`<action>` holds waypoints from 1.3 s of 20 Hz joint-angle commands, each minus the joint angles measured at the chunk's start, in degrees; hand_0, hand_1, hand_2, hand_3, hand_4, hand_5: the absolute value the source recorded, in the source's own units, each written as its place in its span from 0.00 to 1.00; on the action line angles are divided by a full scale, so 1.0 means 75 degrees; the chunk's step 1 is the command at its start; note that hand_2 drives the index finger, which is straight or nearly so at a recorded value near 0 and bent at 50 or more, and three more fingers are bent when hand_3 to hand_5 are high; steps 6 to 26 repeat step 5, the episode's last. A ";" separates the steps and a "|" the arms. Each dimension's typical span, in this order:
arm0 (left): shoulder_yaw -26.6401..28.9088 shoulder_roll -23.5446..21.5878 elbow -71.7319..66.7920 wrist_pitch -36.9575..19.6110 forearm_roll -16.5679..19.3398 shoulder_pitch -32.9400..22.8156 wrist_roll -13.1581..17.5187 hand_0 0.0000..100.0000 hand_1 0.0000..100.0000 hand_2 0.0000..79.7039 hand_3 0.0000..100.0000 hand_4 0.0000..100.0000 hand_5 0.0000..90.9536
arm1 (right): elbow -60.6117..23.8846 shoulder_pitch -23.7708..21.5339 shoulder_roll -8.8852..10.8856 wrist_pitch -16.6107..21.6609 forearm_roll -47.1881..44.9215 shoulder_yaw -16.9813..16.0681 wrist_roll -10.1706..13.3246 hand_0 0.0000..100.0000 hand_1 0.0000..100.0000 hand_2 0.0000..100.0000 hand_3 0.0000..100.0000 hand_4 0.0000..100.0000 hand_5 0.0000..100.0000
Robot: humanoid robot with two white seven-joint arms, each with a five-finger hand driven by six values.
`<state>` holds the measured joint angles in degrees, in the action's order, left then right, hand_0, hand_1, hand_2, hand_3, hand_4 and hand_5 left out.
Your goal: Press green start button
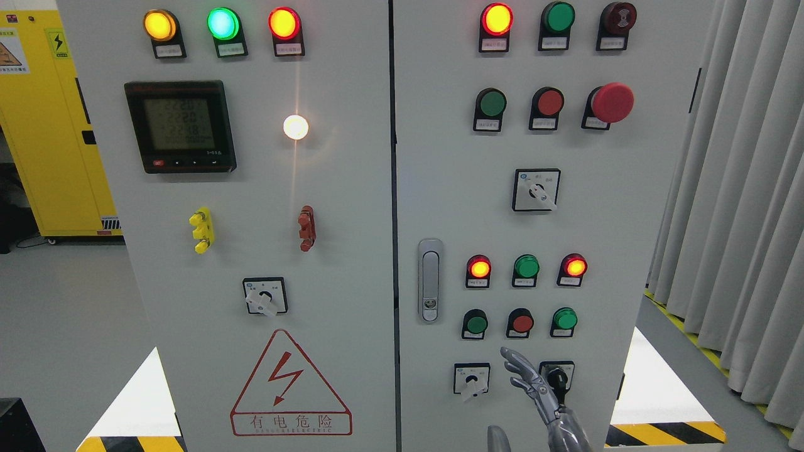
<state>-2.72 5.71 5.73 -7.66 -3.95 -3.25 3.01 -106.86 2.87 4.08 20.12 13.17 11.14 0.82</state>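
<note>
On the grey cabinet's right door [628,188], a low row holds a green button [476,324], a red button [521,323] and a second green button [564,319]. Another green button [490,102] sits higher up beside a red one [549,102]. My right hand [524,373] rises from the bottom edge with its fingers stretched out and holding nothing. Its fingertips [506,353] are just below the red button of the low row and touch no button. The left hand is out of view.
Two rotary switches [472,378] [556,376] flank the hand. A red mushroom stop button [612,102] and another selector [536,189] sit higher. Lit lamps [480,268] top each group. Grey curtains [741,188] hang at the right, a yellow cabinet [44,125] at the left.
</note>
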 commanded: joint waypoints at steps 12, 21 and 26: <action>0.0000 0.0000 -0.0002 0.0001 0.0000 0.0000 -0.0002 0.12 0.56 0.00 0.00 0.00 0.00 | -0.0178 -0.0055 0.0007 -0.0011 -0.0221 0.0178 -0.0004 0.64 0.73 0.00 0.07 0.13 0.09; 0.0000 0.0000 -0.0002 0.0001 0.0000 0.0000 -0.0002 0.12 0.56 0.00 0.00 0.00 0.00 | -0.0178 -0.0055 0.0007 -0.0011 -0.0221 0.0178 -0.0004 0.64 0.73 0.00 0.07 0.13 0.09; 0.0000 0.0000 -0.0002 0.0001 0.0000 0.0000 -0.0002 0.12 0.56 0.00 0.00 0.00 0.00 | -0.0178 -0.0055 0.0007 -0.0011 -0.0221 0.0178 -0.0004 0.64 0.73 0.00 0.07 0.13 0.09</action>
